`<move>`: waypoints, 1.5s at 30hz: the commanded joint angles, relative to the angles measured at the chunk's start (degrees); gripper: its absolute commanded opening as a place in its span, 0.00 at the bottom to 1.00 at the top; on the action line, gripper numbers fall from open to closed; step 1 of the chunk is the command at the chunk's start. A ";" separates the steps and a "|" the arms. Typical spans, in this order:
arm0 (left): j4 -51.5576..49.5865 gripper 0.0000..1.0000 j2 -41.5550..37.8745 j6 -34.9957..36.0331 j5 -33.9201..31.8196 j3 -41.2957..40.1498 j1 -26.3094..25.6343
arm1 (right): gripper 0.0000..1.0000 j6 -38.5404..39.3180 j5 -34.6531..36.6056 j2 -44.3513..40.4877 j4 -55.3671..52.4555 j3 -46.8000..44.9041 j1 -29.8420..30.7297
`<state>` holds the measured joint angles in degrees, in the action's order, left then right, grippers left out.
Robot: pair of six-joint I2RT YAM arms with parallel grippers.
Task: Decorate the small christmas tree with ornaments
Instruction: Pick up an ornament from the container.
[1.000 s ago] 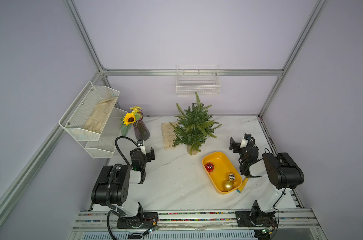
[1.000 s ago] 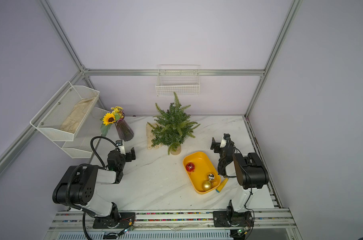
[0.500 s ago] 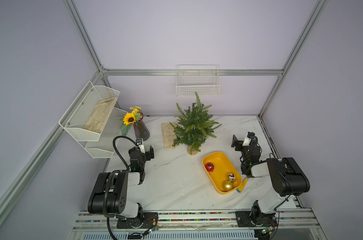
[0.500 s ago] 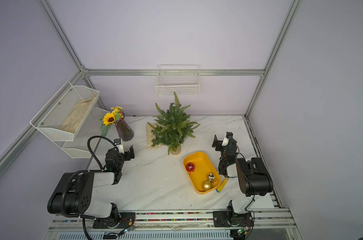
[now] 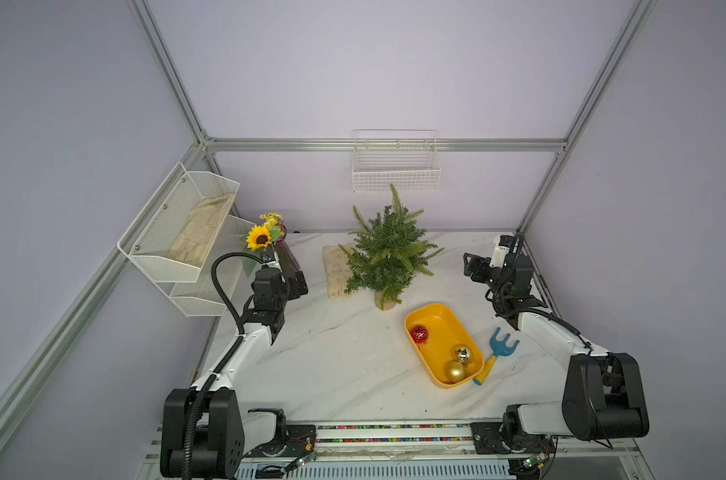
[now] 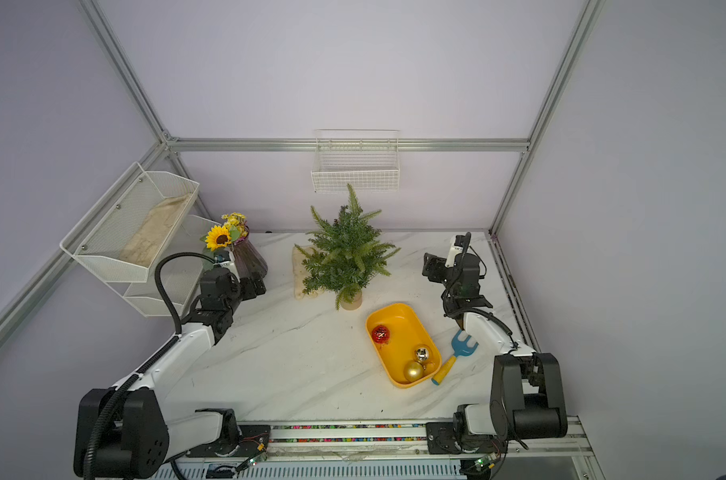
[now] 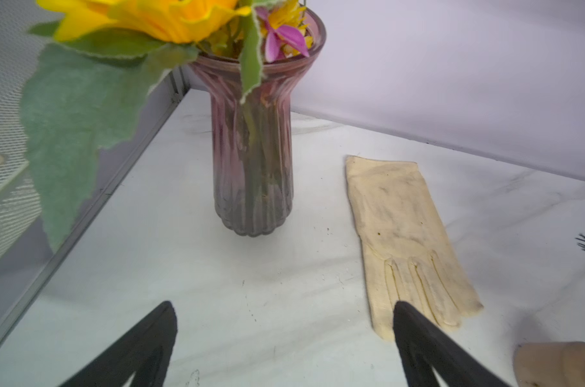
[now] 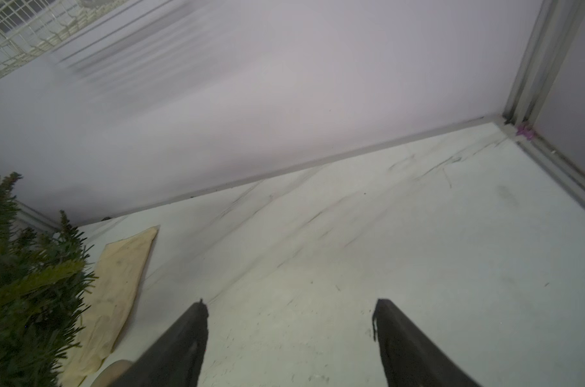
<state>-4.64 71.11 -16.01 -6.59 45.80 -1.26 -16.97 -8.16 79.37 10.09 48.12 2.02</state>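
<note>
tree bare, grippers empty
left gripper [image 7: 284,311] held wide, right gripper [image 8: 289,305] parted, small green fir tree [image 5: 388,257] set between; red, gold and mirrored ball ornaments [image 5: 462,354] gathered for picking in yellow plastic tray [image 5: 436,308] nearer the right.

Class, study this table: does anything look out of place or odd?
A smudged cream glove lies flat beside the small christmas tree, and a toy rake lies beside the yellow tray; neither suits decorating.
</note>
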 commanded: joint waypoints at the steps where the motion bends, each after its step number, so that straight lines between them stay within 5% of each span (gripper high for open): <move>1: -17.08 1.00 1.11 -2.55 10.40 9.16 -0.14 | 0.79 -2.62 -6.23 -0.54 -19.52 4.21 2.11; 5: -29.56 1.00 2.15 -0.23 15.08 15.45 -0.12 | 0.77 -2.02 -5.61 -3.72 -28.81 6.79 6.22; 10: -33.27 1.00 0.00 5.81 19.23 16.42 -0.09 | 0.75 -2.85 -4.17 -6.04 -36.31 7.59 12.64; 23: -34.79 1.00 -1.11 10.65 10.35 12.48 -0.15 | 0.70 -11.52 -1.58 -6.69 -39.45 -0.75 26.74; 45: -35.22 1.00 -0.96 10.56 6.67 12.21 -0.10 | 0.71 -11.82 6.04 4.91 -31.69 -1.85 28.92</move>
<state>-40.18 71.35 -6.37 0.62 57.06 -1.28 -27.92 -5.74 83.96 -23.16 45.52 30.65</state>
